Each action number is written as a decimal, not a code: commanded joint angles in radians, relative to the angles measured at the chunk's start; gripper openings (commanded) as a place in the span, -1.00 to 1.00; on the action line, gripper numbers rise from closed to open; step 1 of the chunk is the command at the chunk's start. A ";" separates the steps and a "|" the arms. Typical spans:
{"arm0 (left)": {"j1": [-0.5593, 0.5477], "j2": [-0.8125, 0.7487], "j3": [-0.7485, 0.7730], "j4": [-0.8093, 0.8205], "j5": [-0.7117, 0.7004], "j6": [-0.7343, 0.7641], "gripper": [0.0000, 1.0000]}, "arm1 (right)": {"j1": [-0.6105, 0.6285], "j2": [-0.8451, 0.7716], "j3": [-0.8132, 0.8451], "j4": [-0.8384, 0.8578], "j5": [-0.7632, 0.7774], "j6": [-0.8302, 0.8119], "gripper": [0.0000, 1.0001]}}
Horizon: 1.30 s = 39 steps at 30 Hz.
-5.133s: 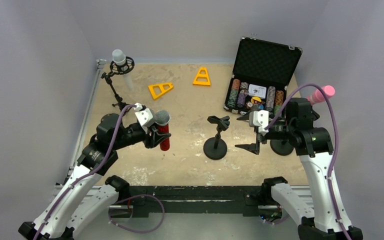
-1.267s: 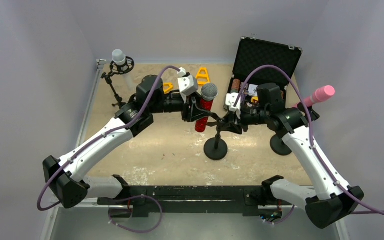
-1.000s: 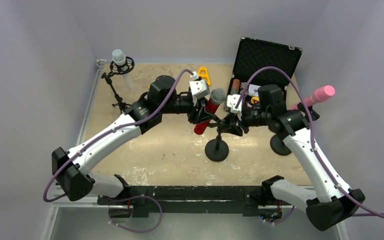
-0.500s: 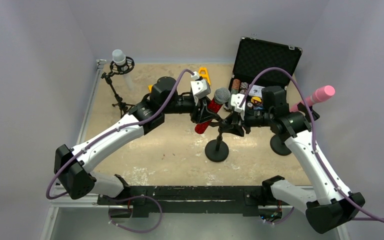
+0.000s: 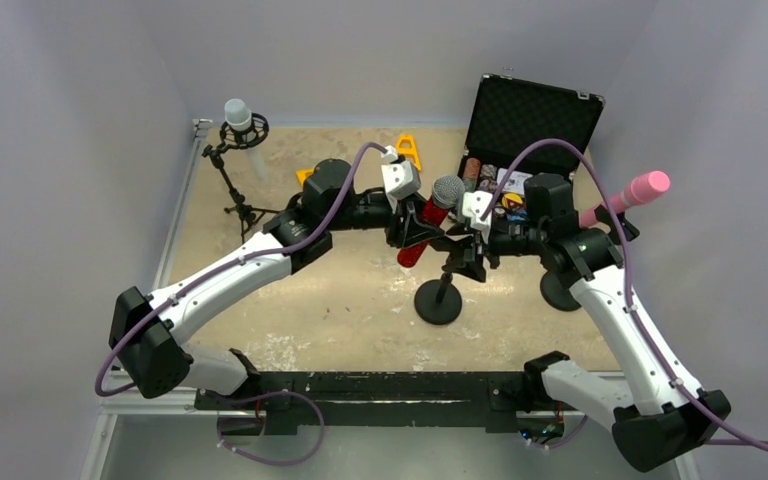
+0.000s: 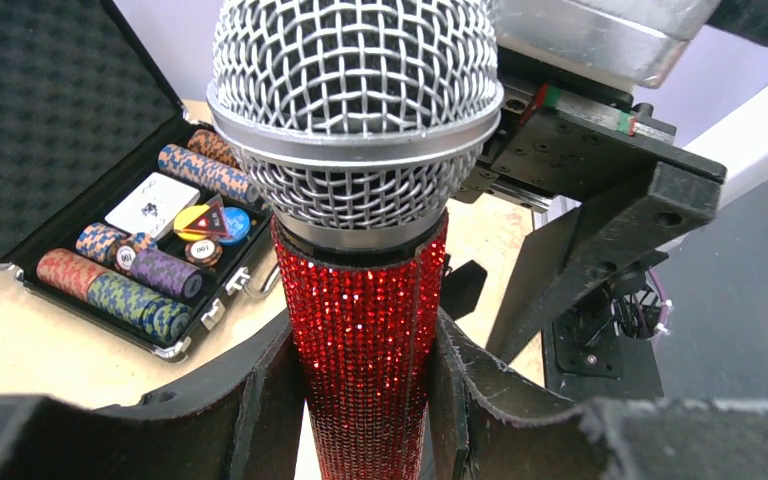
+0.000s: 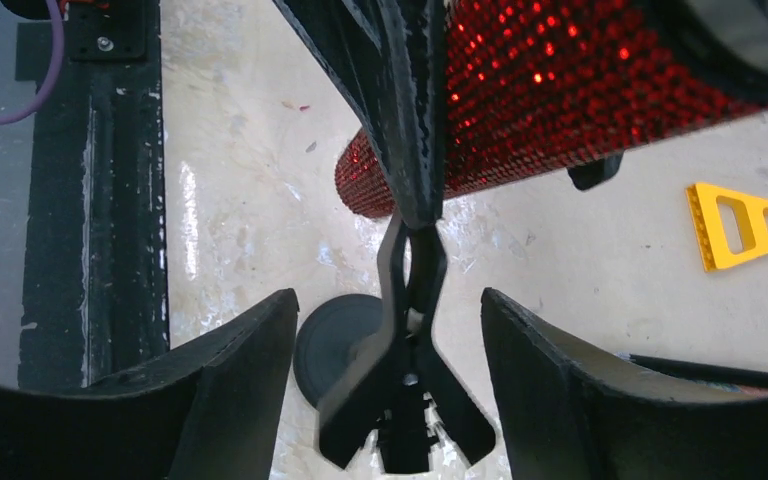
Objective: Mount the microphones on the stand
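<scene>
While the table (image 5: 360, 330) carries everything, the stand (image 5: 439, 300) with the round black base near its middle is the mark for all the rest. Behind the stand and to its right lies the open case (image 5: 530, 115) with its rows of chips.

At the stand's left is the left gripper (image 5: 412, 225), its fingers clenched on either side of the red mic (image 5: 430, 215). That mic hangs tilted just above the stand's clip (image 7: 407, 400), silver head up and to the right, tail low to the left. Whether it touches the clip cannot be told.

At the stand's right, the right gripper (image 7: 390, 330) straddles the clip with fingers spread, a gap on each side, grasping nothing.

Right of the stand, the pink mic (image 5: 632, 192) sits slanted on a second holder (image 5: 560, 292). Far left behind the stand, the white mic (image 5: 239, 118) is upright in the ring of a tripod (image 5: 235, 190). A yellow triangle (image 5: 406, 150) lies behind the stand.
</scene>
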 commanded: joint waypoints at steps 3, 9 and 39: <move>-0.016 -0.001 -0.006 0.113 0.022 0.001 -1.00 | -0.006 -0.020 0.016 -0.003 -0.046 -0.033 0.53; -0.016 -0.010 -0.002 0.088 0.021 0.025 -1.00 | -0.108 -0.023 0.062 -0.119 -0.116 -0.128 0.77; -0.016 -0.113 -0.068 0.083 0.066 -0.003 -1.00 | -0.126 -0.016 0.027 -0.185 -0.206 -0.235 -1.00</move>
